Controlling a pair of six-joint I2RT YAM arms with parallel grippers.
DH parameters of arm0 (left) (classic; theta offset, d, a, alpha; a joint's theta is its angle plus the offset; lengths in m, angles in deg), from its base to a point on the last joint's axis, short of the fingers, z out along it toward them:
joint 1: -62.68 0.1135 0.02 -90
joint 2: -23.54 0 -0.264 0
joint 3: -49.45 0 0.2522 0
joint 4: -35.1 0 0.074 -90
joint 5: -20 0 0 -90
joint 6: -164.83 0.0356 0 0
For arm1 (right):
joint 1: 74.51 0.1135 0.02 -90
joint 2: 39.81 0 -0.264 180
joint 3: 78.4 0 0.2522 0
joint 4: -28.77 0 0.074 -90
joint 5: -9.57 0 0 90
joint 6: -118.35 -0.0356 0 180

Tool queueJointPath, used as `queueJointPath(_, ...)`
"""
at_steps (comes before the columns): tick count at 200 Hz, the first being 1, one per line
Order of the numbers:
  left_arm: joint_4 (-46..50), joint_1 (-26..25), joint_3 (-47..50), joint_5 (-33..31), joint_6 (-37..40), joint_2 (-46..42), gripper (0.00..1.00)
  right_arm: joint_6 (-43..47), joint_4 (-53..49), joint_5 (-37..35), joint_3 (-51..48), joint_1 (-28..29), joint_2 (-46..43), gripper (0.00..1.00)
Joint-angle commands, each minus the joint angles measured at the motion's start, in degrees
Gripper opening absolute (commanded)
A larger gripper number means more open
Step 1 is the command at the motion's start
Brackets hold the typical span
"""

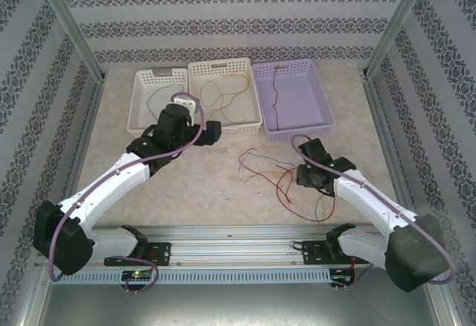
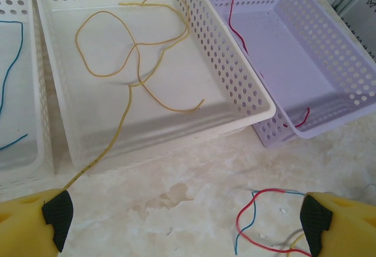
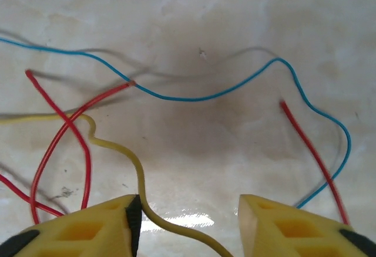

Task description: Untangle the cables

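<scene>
Three baskets stand in a row: left white basket (image 1: 136, 103) with one blue cable (image 1: 152, 100), middle white basket (image 1: 223, 64) with two yellow cables (image 2: 132, 51), lilac basket (image 1: 327, 110) with one red cable (image 2: 235, 28). Tangled cables (image 1: 279, 177) lie on the table (image 1: 208, 192). My left gripper (image 2: 182, 216) gapes wide. My right gripper (image 3: 188, 216) has its jaws apart around one yellow strand (image 3: 138, 175).

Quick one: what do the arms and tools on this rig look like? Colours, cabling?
They match: the left arm and right arm have white links, black joint housings and a lilac cable routed along each. The left tool and right tool have blocky yellow fingers with black pads.
</scene>
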Motion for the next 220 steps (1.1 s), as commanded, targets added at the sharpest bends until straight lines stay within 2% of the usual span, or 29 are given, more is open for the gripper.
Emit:
queueJointPath(1,0.87,-0.64,-2.0,0.45,1.56,-0.19,1.0,-0.43,2.08,1.24,-0.13,0.53,0.59,0.29)
queueJointPath(20,0.88,-0.66,-2.07,0.53,1.51,-0.25,1.0,0.06,2.88,2.9,0.91,0.6,0.24,0.18)
queueJointPath(35,0.88,-0.61,-2.01,0.45,1.59,-0.36,1.0,0.82,2.74,3.51,2.59,0.61,0.65,0.13)
queueJointPath(48,1.04,-0.64,-2.03,0.29,1.8,-0.35,1.0,1.26,2.71,4.57,3.82,0.61,1.48,0.09)
queueJointPath(70,1.03,-0.65,-1.98,-0.29,2.12,-0.4,1.0,1.61,1.79,6.83,5.22,0.88,2.94,0.09)
queueJointPath(84,1.05,-0.66,-1.95,-0.34,2.13,-0.42,1.0,1.94,0.52,6.55,5.33,0.97,2.73,0.15)
queueJointPath(96,1.05,-0.69,-2.05,-0.09,2.12,-0.51,1.0,2.29,-0.71,5.78,5.03,0.97,2.06,0.39)
queueJointPath(101,1.05,-0.68,-2.06,-0.08,2.12,-0.54,1.0,2.46,-1.37,5.65,4.93,0.97,1.73,0.45)
queueJointPath(119,1.05,-0.69,-1.98,-0.01,2.16,-0.64,1.0,2.39,-2.27,6.3,3.75,1.06,-0.59,0.56)
queueJointPath(133,0.97,-0.69,-1.94,0.01,2.21,-0.64,1.0,1.5,-1.81,6.53,2.43,1.76,-3.35,0.59)
queueJointPath(156,0.88,-0.64,-1.96,0.01,2.29,-0.44,1.0,0.82,-0.72,6.67,0.89,2.7,-5.37,0.6)
queueJointPath(187,0.88,-0.67,-1.92,-0.08,2.41,-0.43,1.0,0.13,-0.91,5.91,1.37,4.79,0.64,0.58)
queueJointPath(209,1.0,-0.62,-1.95,-0.26,2.49,-0.44,1.0,-0.41,1.05,7.24,0.62,5.88,4.38,0.52)
queueJointPath(220,0.88,-0.68,-1.86,-0.18,2.52,-0.45,1.0,-0.79,1.79,7.88,0.2,6.21,5.84,0.45)
